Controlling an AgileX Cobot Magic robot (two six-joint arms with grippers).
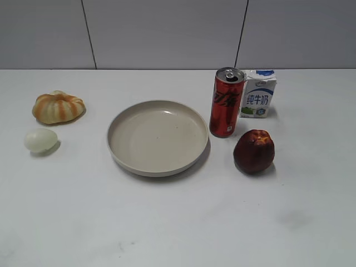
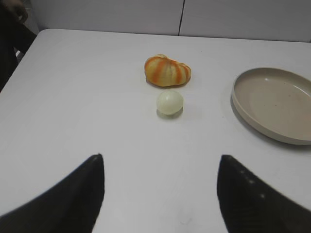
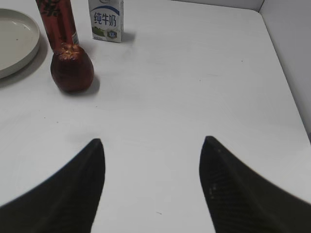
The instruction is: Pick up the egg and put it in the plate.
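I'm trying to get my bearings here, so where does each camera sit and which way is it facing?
Exterior view: in front of the table, above it, slanting down toward the back wall at the plate, egg and can; no robot parts show.
Left wrist view: on the left arm, looking forward over open jaws at the egg and bread roll.
Right wrist view: on the right arm, over open jaws, toward the dark red fruit and milk carton.
All three views show the plate.

Left gripper: two matte black fingers, broad at base, tapering to blunt rounded tips. Right gripper: same black pair; faint fine ribbed texture and pale specks on the r. finger. No cables, screws or markings seen.
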